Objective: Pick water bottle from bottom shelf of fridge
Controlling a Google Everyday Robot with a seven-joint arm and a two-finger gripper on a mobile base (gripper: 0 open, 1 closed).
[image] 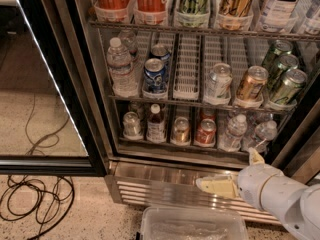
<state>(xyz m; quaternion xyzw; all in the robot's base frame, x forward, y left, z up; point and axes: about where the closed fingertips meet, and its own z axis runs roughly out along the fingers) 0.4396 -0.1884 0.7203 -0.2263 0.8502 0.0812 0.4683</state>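
Two small clear water bottles with white caps [232, 132] [261, 133] stand side by side at the right end of the bottom shelf [175, 147] of the fridge [150, 183]. My gripper [237, 172] is in front of the base grille, below and just in front of those bottles and not touching them. It is open and empty. One beige-padded finger [218, 186] points left and the other [255, 157] points up towards the right bottle.
On the bottom shelf, left to right, stand a silver can [131, 124], a dark-liquid bottle [155, 124] and two more cans [180, 130] [205, 131]. A taller clear bottle [120, 66] stands on the rack above. The glass door [45, 84] hangs open at left. A clear bin [192, 224] and cables [35, 199] lie on the floor.
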